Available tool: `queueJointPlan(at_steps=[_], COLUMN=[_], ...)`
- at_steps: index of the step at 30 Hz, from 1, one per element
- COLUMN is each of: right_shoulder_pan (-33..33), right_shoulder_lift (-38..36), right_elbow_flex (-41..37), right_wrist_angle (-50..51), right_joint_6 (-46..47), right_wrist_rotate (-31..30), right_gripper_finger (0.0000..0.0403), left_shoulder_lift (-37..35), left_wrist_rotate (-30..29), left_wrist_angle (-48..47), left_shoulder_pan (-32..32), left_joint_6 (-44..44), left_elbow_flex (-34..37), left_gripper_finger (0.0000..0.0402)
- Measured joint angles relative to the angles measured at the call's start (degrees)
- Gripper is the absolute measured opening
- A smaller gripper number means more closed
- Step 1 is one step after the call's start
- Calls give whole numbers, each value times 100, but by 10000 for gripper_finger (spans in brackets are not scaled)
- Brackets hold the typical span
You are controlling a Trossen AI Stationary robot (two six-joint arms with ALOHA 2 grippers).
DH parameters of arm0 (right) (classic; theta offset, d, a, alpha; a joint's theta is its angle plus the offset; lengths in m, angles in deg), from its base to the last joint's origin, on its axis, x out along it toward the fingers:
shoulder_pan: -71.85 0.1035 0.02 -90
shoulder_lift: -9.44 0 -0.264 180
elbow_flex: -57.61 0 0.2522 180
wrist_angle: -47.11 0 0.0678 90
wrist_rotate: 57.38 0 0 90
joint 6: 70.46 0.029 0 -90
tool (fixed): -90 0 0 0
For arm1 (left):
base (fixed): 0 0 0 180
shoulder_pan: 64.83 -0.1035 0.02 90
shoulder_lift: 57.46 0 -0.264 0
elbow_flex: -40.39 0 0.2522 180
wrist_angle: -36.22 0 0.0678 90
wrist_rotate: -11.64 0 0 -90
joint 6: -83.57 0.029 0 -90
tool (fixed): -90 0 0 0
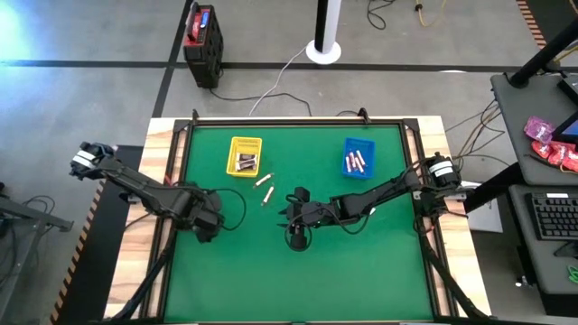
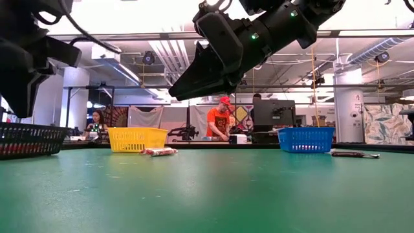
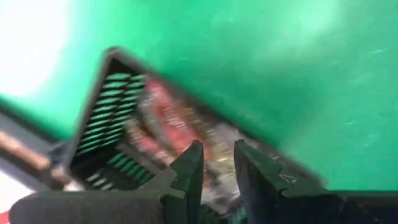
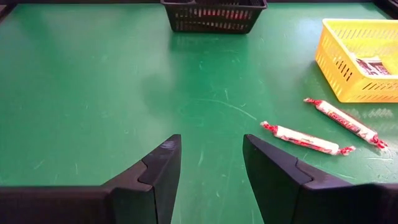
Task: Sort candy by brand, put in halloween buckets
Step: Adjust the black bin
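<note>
The right end effector (image 4: 210,174) hangs spread and empty above the green surface (image 4: 93,93); two whitish candies (image 4: 306,138) lie just ahead of it (beside the yellow bin (image 4: 357,59)); the left end effector (image 3: 213,171), nearly pressed together, hovers over the black bin (image 3: 102,118) holding reddish candy.

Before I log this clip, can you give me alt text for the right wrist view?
The right gripper hangs open over the green table mat, holding nothing. Ahead lie two whitish wrapped candy bars with red ends, beside a yellow slotted plastic bin; a black slotted plastic bin stands farther off.
</note>
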Motion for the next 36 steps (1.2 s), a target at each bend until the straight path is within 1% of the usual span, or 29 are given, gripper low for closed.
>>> queueJointPlan(at_steps=[4, 5, 11, 15, 18, 20, 31, 33, 36], right_shoulder_pan=[0, 0, 0, 0, 0, 0, 13, 24, 39], right_shoulder_lift=[0, 0, 0, 0, 0, 0, 0, 0, 0], right_elbow_flex=[-2, -2, -2, -2, -2, -2, -2, -2, -4], right_wrist_angle=[-2, -2, -4, -7, -4, -4, 9, 26, 41], right_joint_6=[0, 0, 0, 0, 58, 112, 195, 203, 222], right_wrist_rotate=[1, -1, -1, -1, 1, 2, 17, 23, 23], right_gripper_finger=[167, 167, 167, 167, 167, 167, 167, 167, 167], left_shoulder_lift=[-7, -7, 64, 220, 312, 341, 321, 321, 317], left_wrist_rotate=[-350, -399, -415, -417, -413, -411, -291, -294, -299], left_wrist_angle=[-622, -655, 149, 261, 348, 522, 2141, 2251, 2053], left_shoulder_pan=[-1, -3, -1, -12, -12, -12, -12, -12, -12], left_joint_6=[-254, -310, -348, -368, -350, -230, 583, 653, 657], left_elbow_flex=[-43, -20, 262, 448, 456, 441, 325, 325, 308], left_gripper_finger=[74, 74, 74, 74, 74, 74, 74, 74, 74])
